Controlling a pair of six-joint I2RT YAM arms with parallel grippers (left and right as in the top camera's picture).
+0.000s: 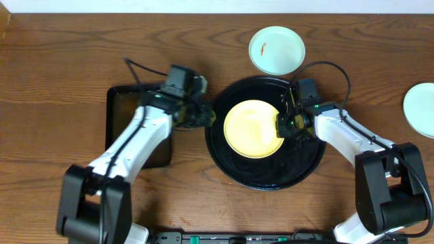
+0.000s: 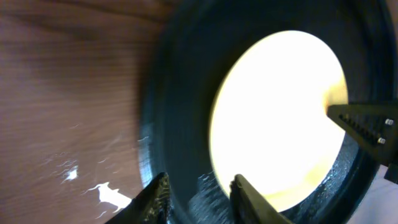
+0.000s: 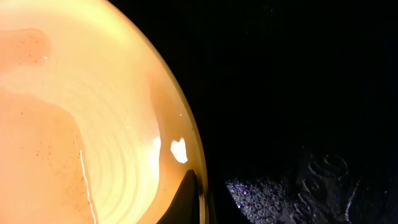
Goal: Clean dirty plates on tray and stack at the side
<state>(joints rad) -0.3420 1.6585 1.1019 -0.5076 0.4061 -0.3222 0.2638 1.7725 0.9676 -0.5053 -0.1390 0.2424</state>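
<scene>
The right fingers (image 3: 186,196) are closed on the right-hand rim of the yellow plate (image 1: 247,129), one tip lying on the inner slope just inside the lip. The left fingers (image 2: 249,202) stand partly apart and hold nothing. They hover low over the left rim of the round black tray (image 1: 271,173), near the plate's left edge.

The yellow plate lies flat in the middle of that tray. It looks rigid, light and shallow, probably plastic or glazed ware. Its glossy face shows pale streaks that may be liquid, so I would expect it to be slippery. The thin raised lip is the only place to take hold, with one finger above and one below. A pinch at one point would let the plate swing or slide out if it is lifted quickly.

Beyond the tray, a mint-green plate (image 1: 277,49) with a small orange smear sits on the table (image 1: 54,68). A second mint-green plate (image 1: 422,108) lies at the right edge, well apart from the first. A rectangular black tray (image 1: 122,108) lies under the left arm.
</scene>
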